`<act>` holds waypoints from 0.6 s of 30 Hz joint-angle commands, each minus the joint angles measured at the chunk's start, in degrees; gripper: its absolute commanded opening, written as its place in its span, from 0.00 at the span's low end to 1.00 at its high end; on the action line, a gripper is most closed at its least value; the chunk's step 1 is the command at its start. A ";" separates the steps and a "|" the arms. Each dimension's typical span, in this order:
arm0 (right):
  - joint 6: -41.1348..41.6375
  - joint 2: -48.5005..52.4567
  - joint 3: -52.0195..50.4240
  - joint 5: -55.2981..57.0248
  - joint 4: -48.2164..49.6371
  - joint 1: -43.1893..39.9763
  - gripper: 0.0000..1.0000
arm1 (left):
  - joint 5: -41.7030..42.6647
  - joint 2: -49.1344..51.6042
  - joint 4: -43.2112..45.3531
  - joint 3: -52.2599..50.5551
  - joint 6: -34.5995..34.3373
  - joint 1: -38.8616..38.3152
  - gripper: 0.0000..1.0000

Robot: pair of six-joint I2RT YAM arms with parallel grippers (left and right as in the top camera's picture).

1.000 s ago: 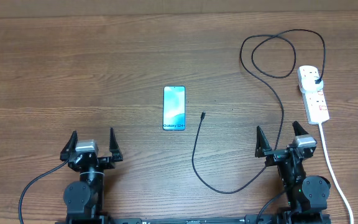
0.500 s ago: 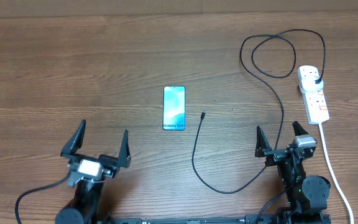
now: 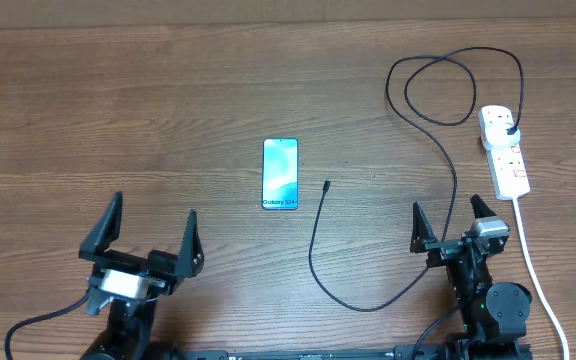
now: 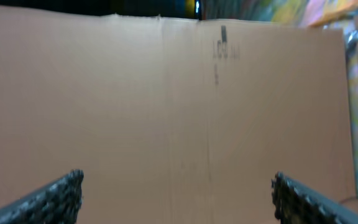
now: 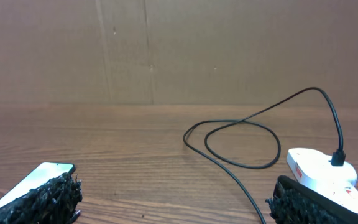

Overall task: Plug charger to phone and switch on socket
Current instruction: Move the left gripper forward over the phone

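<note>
The phone [image 3: 280,174] lies screen-up and lit at the table's middle; its corner also shows in the right wrist view [image 5: 39,177]. The charger [image 3: 327,186] has its small tip loose on the wood just right of the phone. Its thin black cable [image 5: 235,180] curves toward me, then runs back into a loop, and its black plug [image 3: 509,128] sits in the socket [image 3: 503,152]. That white strip [image 5: 319,167] lies at the far right. My left gripper [image 3: 154,215] is open and lifted at the near left, and its wrist view shows only blurred cardboard between its jaws [image 4: 178,190]. My right gripper [image 3: 447,210] stands open and holds nothing [image 5: 176,193].
A brown cardboard wall [image 5: 179,50] runs along the table's far edge. The strip's thick white cord [image 3: 533,260] runs toward me down the right side, just right of my right arm. The black cable passes close under my right gripper.
My left arm has risen and swung a little to the left, with its camera now facing the back wall. The right arm, phone and cable have not moved.
</note>
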 commanded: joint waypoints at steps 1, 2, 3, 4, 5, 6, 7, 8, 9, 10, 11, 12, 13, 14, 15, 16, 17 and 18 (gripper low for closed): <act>-0.26 -0.42 -0.59 -0.09 0.31 0.28 1.00 | -0.31 6.75 -4.57 8.90 -0.61 0.24 1.00; -0.26 -0.42 -0.59 -0.09 0.31 0.28 1.00 | 1.05 11.26 -9.20 13.53 -0.59 0.24 1.00; -0.26 -0.42 -0.59 -0.09 0.28 0.28 1.00 | 1.70 13.07 -11.30 15.45 -0.57 0.24 1.00; -0.26 -0.42 -0.59 -0.09 0.28 0.28 1.00 | 3.39 17.20 -15.93 19.65 -0.48 0.24 1.00; -0.26 -0.42 -0.59 -0.09 0.28 0.28 1.00 | 4.52 19.87 -18.95 22.40 -0.09 0.24 1.00; -0.26 -0.42 -0.59 -0.09 0.31 0.28 1.00 | 6.82 25.62 -25.90 28.39 1.27 0.24 1.00; -0.26 -0.42 -0.59 -0.09 0.28 0.28 1.00 | 7.50 28.81 -30.25 31.87 2.01 0.24 1.00; -0.26 -0.42 -0.59 -0.09 0.28 0.28 1.00 | 7.89 31.95 -34.69 35.41 2.64 0.24 1.00; -0.26 -0.42 -0.59 -0.09 0.28 0.28 1.00 | 8.46 34.62 -38.16 38.38 3.13 0.24 1.00; -0.26 -0.42 -0.59 -0.09 0.28 0.28 1.00 | 9.29 36.96 -41.00 40.98 3.13 0.24 1.00; -0.26 -0.42 -0.59 -0.09 0.31 0.28 1.00 | 11.34 39.93 -43.52 43.93 2.99 0.24 1.00; -0.26 -0.42 -0.59 -0.09 0.28 0.28 1.00 | 13.99 41.90 -44.68 45.57 2.80 0.24 1.00; -0.26 -0.42 -0.59 -0.09 0.28 0.28 1.00 | 18.91 43.95 -45.55 46.84 2.64 0.24 1.00; -0.26 -0.42 -0.59 -0.09 0.28 0.28 1.00 | 21.59 44.72 -45.20 47.04 2.69 0.24 1.00; -0.26 -0.42 -0.59 -0.09 0.31 0.28 1.00 | 24.90 46.07 -43.82 47.12 2.84 0.24 1.00; -0.26 -0.42 -0.59 -0.09 0.28 0.28 1.00 | 25.44 46.82 -43.39 47.25 2.58 0.24 1.00; -0.26 -0.42 -0.59 -0.09 0.28 0.28 1.00 | 25.11 47.67 -43.50 47.71 1.25 0.24 1.00; -0.26 -0.42 -0.59 -0.09 0.28 0.28 1.00 | 24.63 48.48 -43.91 48.22 0.13 0.22 1.00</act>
